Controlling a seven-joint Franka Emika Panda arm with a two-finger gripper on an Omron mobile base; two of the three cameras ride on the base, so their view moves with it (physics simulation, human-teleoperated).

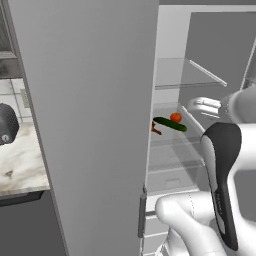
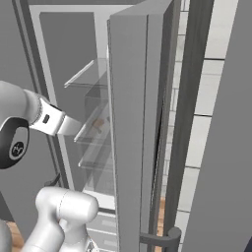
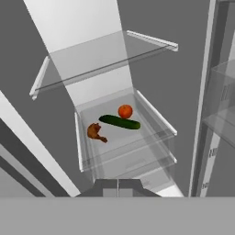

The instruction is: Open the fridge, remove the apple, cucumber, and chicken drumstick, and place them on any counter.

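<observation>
The apple point(image 3: 125, 111), cucumber point(image 3: 120, 122) and chicken drumstick point(image 3: 95, 132) lie together on a glass shelf inside the open fridge point(image 1: 90, 125), apple touching the cucumber, drumstick just beside. The gripper point(image 3: 118, 183) hangs before the shelves, jaws clenched, empty.

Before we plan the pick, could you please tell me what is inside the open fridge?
On one glass shelf lie a round red-orange apple, a slim dark green cucumber and a brown drumstick. The door hides the left part.

Open way into fridge point(image 3: 92, 27) between glass shelves. Bare glass ahead of cucumber point(image 3: 120, 122), apple point(image 3: 125, 111), chicken drumstick point(image 3: 95, 132). Door bins crowding right side.
</observation>
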